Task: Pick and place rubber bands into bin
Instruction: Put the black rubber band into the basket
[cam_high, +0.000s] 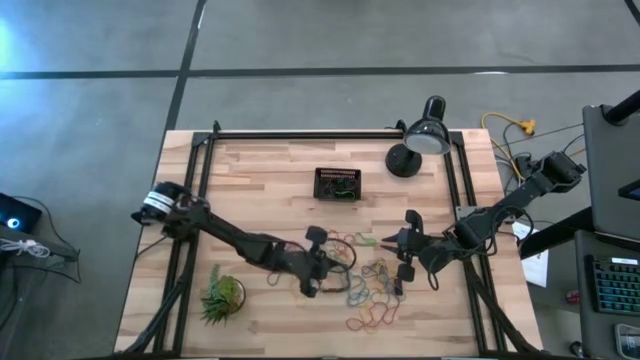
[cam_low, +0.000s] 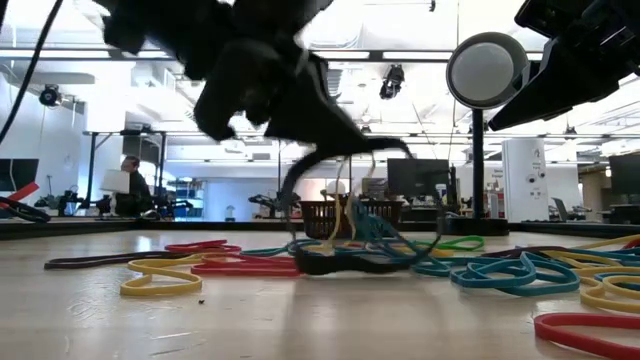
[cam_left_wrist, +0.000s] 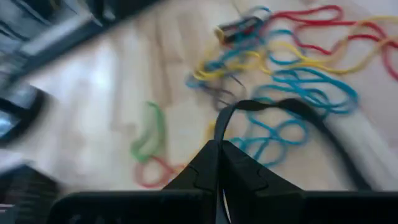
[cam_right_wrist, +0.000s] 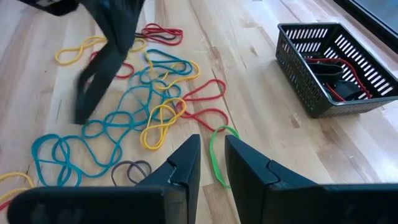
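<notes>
High view: wooden table (cam_high: 260, 170) w/ the bin (cam_high: 338, 184) near the middle of the far half, a few bands lying inside it; the rubber bands (cam_high: 372, 296) are scattered across the near-centre, between and in front of the two arms. Left gripper (cam_high: 322, 262) reaches in from the table's left side and sits at the left edge of the pile; right gripper (cam_high: 405, 250) comes from the right, at the pile's far-right edge. A desk lamp (cam_high: 420, 140) stands at the far right, a spiky green plant (cam_high: 222, 297) at the near left. Low view: a blurred dark gripper hangs well above the tabletop w/ a dark band loop (cam_low: 345, 215) dangling from it down into the pile (red, yellow, blue, green loops spread flat either side); the lamp head shows at upper right, and a person (cam_low: 128, 180) sits well back in the room. Left wrist view: the fingers are pressed together w/ no gap, pinching a black band (cam_left_wrist: 280, 109) that arches out ahead over blue, yellow and red loops (picture smeared). Right wrist view: the right fingers stand slightly apart, a narrow gap, nothing between them, over a green band (cam_right_wrist: 217, 152); the bin is off to one side, well apart from the pile, holding red and dark bands.
</notes>
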